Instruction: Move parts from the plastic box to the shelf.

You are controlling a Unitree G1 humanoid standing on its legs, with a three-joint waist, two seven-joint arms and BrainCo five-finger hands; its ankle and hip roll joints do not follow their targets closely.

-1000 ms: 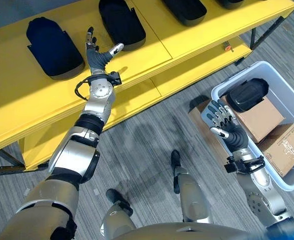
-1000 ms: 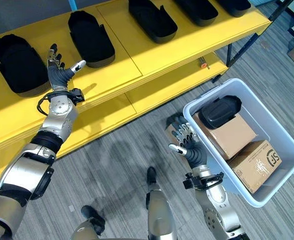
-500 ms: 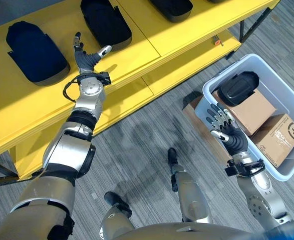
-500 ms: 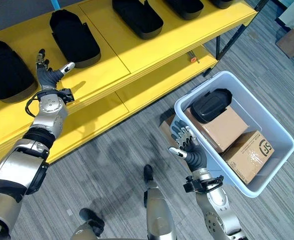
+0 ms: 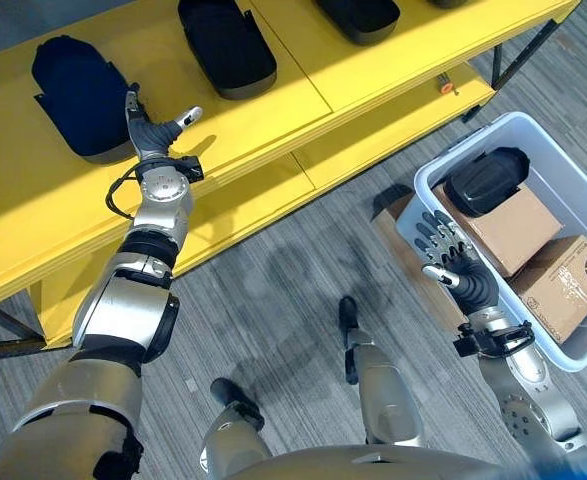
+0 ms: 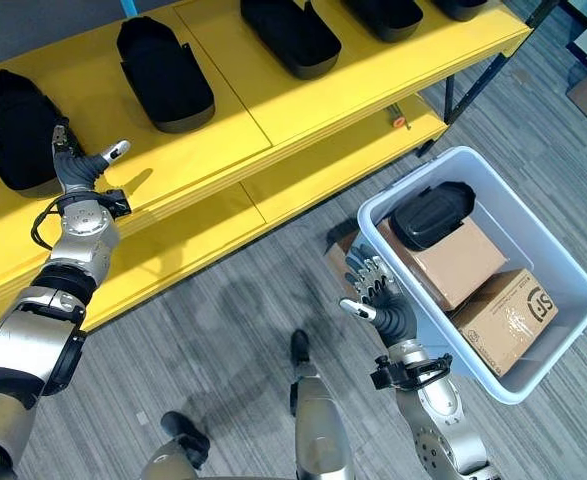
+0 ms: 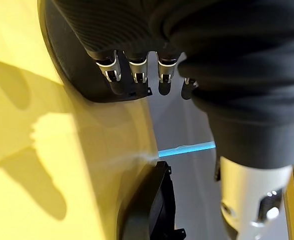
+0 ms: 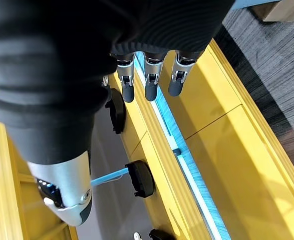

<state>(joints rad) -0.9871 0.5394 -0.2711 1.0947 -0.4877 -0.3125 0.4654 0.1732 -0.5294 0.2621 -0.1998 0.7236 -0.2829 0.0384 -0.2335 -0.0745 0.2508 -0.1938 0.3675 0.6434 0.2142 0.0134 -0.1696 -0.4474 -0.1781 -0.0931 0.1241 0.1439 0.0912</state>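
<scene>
Parts: one black part (image 5: 485, 180) waits inside the plastic box (image 5: 443, 182), on cartons. My right hand (image 5: 443, 254) hovers empty, fingers loose, outside its near wall; next, reach in. Left hand (image 5: 151, 133), relaxed, over the shelf (image 5: 273, 110).

I can't make out the small orange thing (image 5: 452, 88) on the lower shelf (image 5: 373, 140). The part (image 5: 486, 181) in the box (image 5: 573, 357) hides a corner of the carton (image 5: 503, 228) under it. Top-row parts (image 6: 391, 14) are cut by the frame edge. The box's right corner runs off my left eye view.
</scene>
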